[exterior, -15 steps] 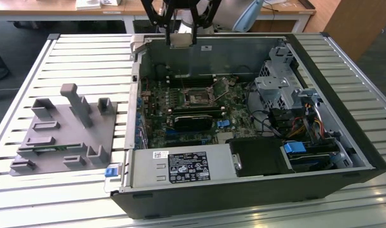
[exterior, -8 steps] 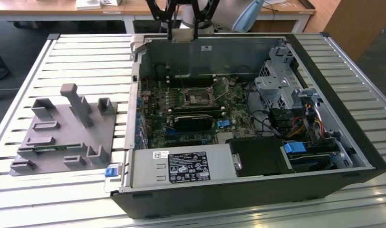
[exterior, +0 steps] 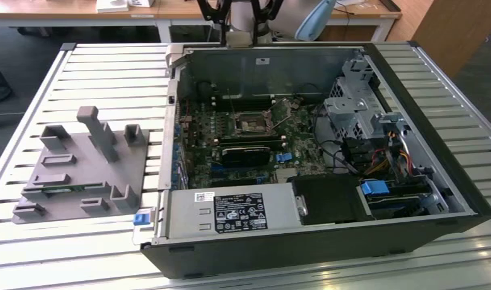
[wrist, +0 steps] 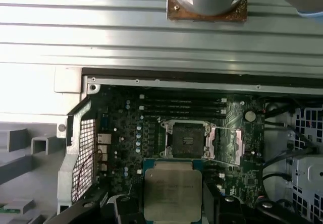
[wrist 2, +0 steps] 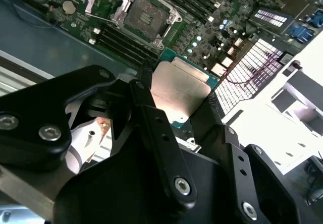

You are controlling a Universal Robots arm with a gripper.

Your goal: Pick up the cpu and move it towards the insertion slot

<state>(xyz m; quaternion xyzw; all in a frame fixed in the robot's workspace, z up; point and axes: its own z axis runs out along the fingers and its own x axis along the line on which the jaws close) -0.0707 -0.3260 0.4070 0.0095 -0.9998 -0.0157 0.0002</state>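
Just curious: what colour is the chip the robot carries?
Pale silvery top, green edge; the cpu shows best in the first wrist view.

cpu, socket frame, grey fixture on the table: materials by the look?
The cpu, held in the end effector: top looks like matte silvery metal with a soft sheen, on a green board edge. Insertion slot: frame looks like bright bare metal around a dark centre. Grey fixture: probably plastic, going by its uniform dull grey and blocky posts.

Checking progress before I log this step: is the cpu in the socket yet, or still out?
Out. The gripper holds the cpu by its edges above the board, and the socket sits empty, its dark contact bed exposed.
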